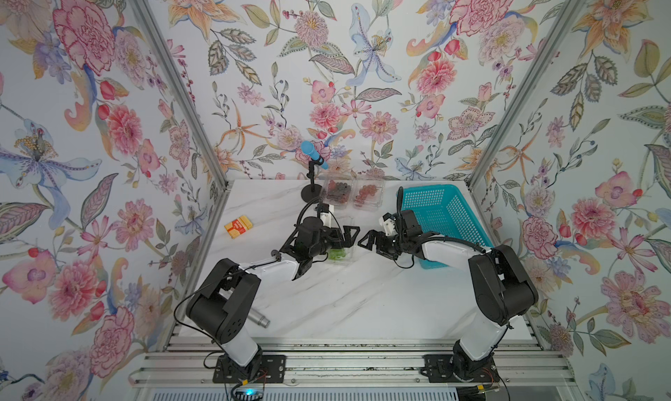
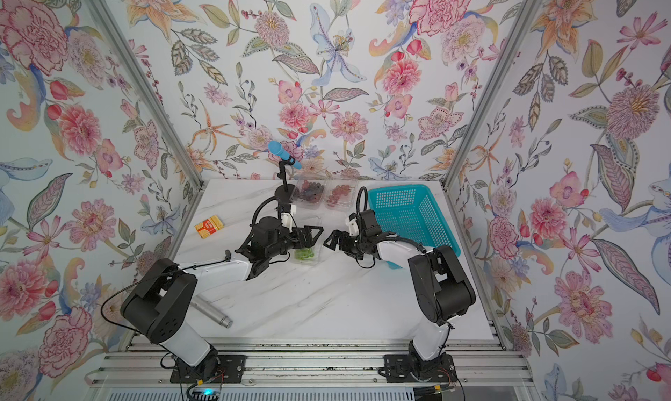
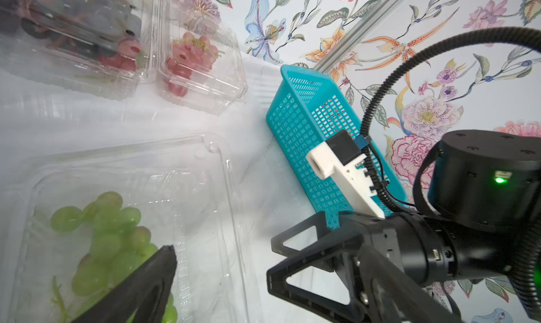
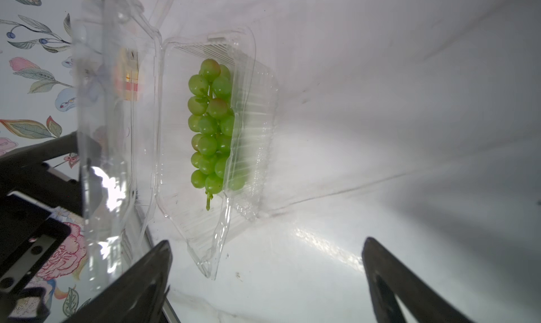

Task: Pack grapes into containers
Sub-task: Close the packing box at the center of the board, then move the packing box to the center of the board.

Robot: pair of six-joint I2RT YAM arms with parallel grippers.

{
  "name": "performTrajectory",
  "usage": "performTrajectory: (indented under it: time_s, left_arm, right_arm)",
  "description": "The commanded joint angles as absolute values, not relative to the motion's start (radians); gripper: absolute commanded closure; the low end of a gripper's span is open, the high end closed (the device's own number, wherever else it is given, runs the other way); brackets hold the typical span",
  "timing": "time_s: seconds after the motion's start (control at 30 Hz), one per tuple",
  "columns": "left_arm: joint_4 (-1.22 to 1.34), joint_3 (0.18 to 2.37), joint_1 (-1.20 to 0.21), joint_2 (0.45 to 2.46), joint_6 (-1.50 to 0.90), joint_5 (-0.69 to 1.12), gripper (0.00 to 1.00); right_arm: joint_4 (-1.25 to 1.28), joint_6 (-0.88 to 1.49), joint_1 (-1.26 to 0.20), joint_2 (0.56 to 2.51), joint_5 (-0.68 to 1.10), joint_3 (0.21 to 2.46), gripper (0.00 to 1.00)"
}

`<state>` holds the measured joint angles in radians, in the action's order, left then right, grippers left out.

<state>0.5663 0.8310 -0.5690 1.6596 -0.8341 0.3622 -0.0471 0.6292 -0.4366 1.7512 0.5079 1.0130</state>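
Green grapes [image 1: 337,254] [image 4: 210,125] lie in a clear container [image 4: 254,137] in mid-table, its hinged lid [image 4: 111,102] standing up. My left gripper [image 1: 346,237] [image 3: 268,247] is open just above this container, one of its fingers [image 3: 152,277] over the green bunch. Facing it from the basket side, my right gripper [image 1: 366,241] [image 4: 266,245] is open and empty beside the container's corner. At the back, dark grapes [image 1: 337,189] [image 3: 87,29] and red grapes [image 1: 366,192] [image 3: 187,58] each sit in their own clear container [image 3: 73,70] [image 3: 216,90].
A teal perforated basket [image 1: 443,217] [image 3: 298,122] stands behind my right arm. A blue microphone on a black stand [image 1: 314,156] is at the back by the dark grapes. An orange box [image 1: 238,226] lies left, and a metal cylinder [image 1: 259,319] lies near the left arm's base.
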Motion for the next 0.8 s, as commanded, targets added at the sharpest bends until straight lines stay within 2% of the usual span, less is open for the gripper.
performTrajectory:
  time_s: [0.0,0.2,0.57,0.77]
  left_arm:
    - [0.669,0.806,-0.577,1.677,-0.888,0.359,0.00]
    - [0.721,0.778,-0.577,1.713,-0.922,0.351,0.00]
    - [0.717,0.738,-0.560,1.699,-0.928,0.327,0.00]
    - [0.719,0.707,-0.525,1.664,-0.928,0.331,0.00]
  right_arm:
    - [0.008,0.644,-0.430,1.703,0.549,0.987,0.00]
    - [0.118,0.705,-0.451,1.684,0.589,0.936,0.00]
    - [0.170,0.738,-0.541,1.773,0.584,0.965,0.00]
    - [0.242,0.788,-0.559,1.830,0.597,0.979,0.10]
